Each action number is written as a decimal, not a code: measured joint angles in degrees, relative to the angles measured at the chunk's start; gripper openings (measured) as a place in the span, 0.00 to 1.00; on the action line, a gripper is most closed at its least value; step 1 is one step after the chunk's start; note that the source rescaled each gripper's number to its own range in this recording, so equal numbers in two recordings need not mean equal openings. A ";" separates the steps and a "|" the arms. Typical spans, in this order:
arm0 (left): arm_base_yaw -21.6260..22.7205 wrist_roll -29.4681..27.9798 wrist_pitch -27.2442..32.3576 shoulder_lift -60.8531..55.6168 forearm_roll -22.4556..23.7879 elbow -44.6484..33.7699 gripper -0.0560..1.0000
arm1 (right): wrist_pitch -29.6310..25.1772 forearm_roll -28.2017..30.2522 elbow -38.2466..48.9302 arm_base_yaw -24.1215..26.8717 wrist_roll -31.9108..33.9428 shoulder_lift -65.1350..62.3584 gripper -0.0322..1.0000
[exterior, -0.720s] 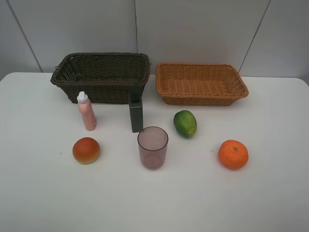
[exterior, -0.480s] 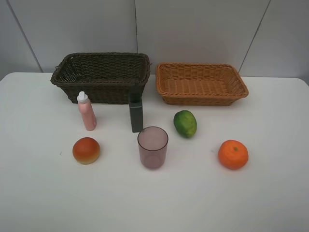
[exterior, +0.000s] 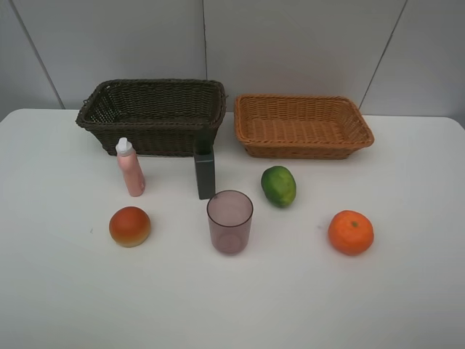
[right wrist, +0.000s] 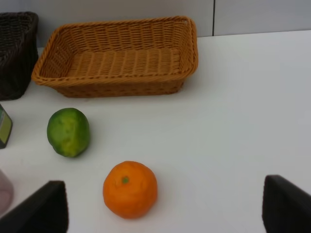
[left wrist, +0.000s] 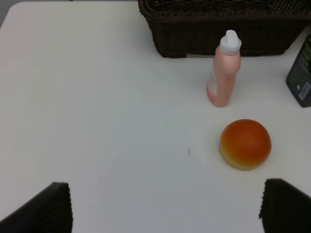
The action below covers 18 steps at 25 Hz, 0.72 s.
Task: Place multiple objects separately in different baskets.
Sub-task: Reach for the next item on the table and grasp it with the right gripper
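In the high view, the dark brown basket [exterior: 152, 113] and the orange-tan basket [exterior: 301, 123] stand side by side at the back, both empty. In front stand the pink bottle [exterior: 130, 168], the dark grey box [exterior: 205, 174] and the purple cup [exterior: 229, 221]. The lime [exterior: 278, 185], orange [exterior: 350, 232] and bun [exterior: 130, 226] lie on the table. Neither arm shows in the high view. My left gripper [left wrist: 165, 208] is open and empty, short of the bun [left wrist: 245, 144] and bottle [left wrist: 224, 70]. My right gripper [right wrist: 165, 208] is open and empty, short of the orange [right wrist: 129, 189] and lime [right wrist: 68, 131].
The white table [exterior: 65, 291] spreads wide in front of the objects. A grey panelled wall [exterior: 290, 43] rises right behind the baskets. The box [left wrist: 302, 73] shows at the edge of the left wrist view, and the orange-tan basket [right wrist: 119, 60] fills the far part of the right wrist view.
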State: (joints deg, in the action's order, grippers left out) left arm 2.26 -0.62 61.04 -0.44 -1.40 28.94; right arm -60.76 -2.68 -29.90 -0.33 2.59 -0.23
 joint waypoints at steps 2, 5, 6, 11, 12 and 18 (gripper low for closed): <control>0.00 0.00 0.00 0.00 0.00 0.00 1.00 | 0.00 0.00 0.00 0.00 0.00 0.00 0.78; 0.00 0.00 0.00 0.00 0.00 0.00 1.00 | 0.00 0.00 0.00 0.00 0.00 0.00 0.78; 0.00 0.00 0.00 0.00 0.00 0.00 1.00 | 0.00 0.00 0.00 0.00 0.00 0.00 0.78; 0.00 0.00 0.00 0.00 0.00 0.00 1.00 | 0.00 0.00 0.00 0.00 0.00 0.00 0.78; 0.00 0.00 0.00 0.00 0.00 0.00 1.00 | 0.00 0.00 0.00 0.00 0.00 0.00 0.78; 0.00 0.00 0.00 0.00 0.00 0.00 1.00 | 0.00 0.00 0.00 0.00 0.00 0.00 0.78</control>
State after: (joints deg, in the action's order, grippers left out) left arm 2.26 -0.62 61.04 -0.44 -1.40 28.94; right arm -60.76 -2.68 -29.90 -0.33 2.59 -0.23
